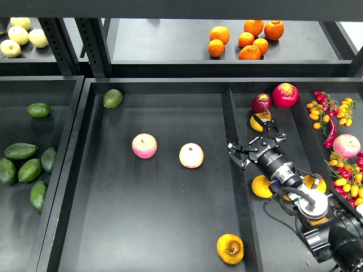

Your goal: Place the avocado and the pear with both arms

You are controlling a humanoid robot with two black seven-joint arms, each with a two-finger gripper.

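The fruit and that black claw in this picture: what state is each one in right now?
Pear: lying free near the front of the middle tray, stem up.
Round green avocado: lying loose at the tray's back left corner.
Two apples: resting mid-tray, apart.
Right gripper: open, empty, over the tray divider.
Left gripper: out of view.

**Occlusions and cut-offs, head view**

Your right arm (300, 195) covers part of at least four yellow-orange fruits in the right tray (295, 122): one (259, 120) behind the gripper fingers, one (261, 187) beside the wrist, the others behind the forearm. You cannot tell their kind. The arm base is cut by the bottom right corner. A dark avocado (5, 170) is clipped by the left edge. Pale fruits (20, 35) at the top left corner are partly cropped. The peppers (332, 116) by the right edge are too small to separate.
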